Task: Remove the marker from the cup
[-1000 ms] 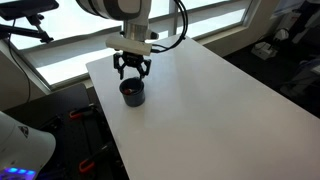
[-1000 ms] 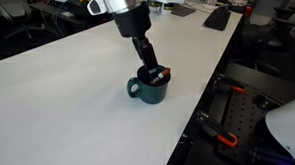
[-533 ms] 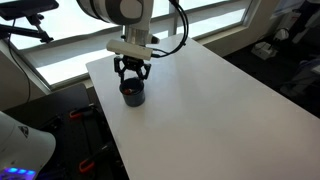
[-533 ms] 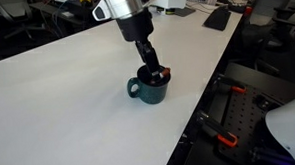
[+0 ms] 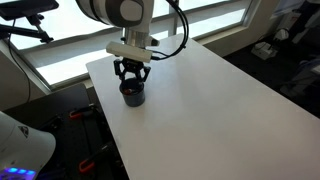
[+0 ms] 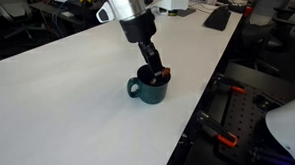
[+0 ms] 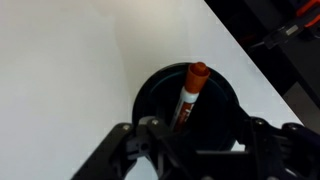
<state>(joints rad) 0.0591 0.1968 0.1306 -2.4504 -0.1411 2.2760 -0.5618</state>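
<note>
A small round dark cup (image 7: pixel 218 108) stands on the plain white counter (image 7: pixel 70 70). A white marker with a red-orange end (image 7: pixel 190 95) leans inside it. The black gripper (image 7: pixel 195 148) hangs above, its jaws apart on either side of the marker.

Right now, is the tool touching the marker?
Cannot tell. In the wrist view the marker stands in the cup between the fingers of the tool, but any gap is hidden.

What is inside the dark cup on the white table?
In the wrist view, the marker leans inside the cup, red-orange end up. The hand covers its lower end; the cup's floor is too dark.
</note>
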